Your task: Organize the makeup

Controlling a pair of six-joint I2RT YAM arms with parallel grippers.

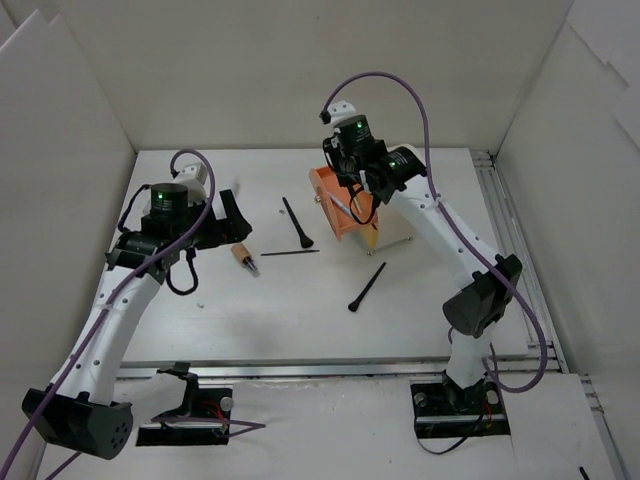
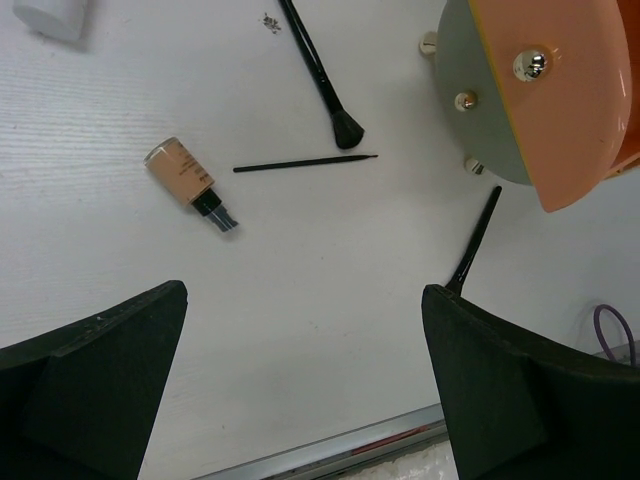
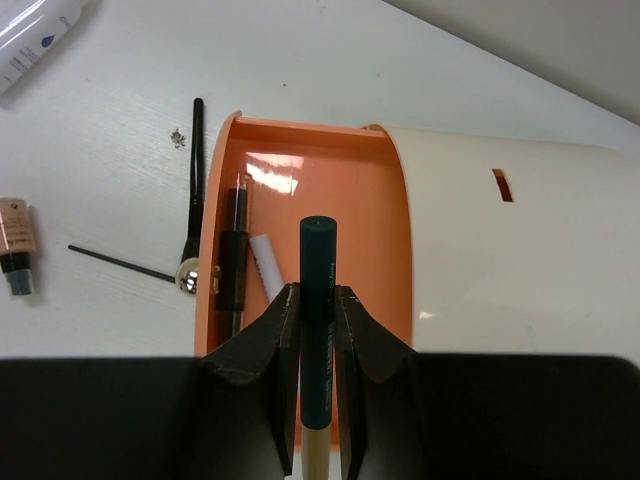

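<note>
The left wrist view shows the left gripper (image 2: 305, 390) spread wide open, its matte black fingers low over the white table (image 2: 300, 320). The stubby tan bottle (image 2: 190, 185) and two thin black brushes (image 2: 320, 75) lie beyond it. To the right, the right arm folds steeply down. Its wrist view alone shows the right gripper (image 3: 318, 330) clamped on the dark pencil (image 3: 318, 270) over the glossy orange drawer (image 3: 370, 230) of the cream cylinder (image 3: 500, 250).
</note>
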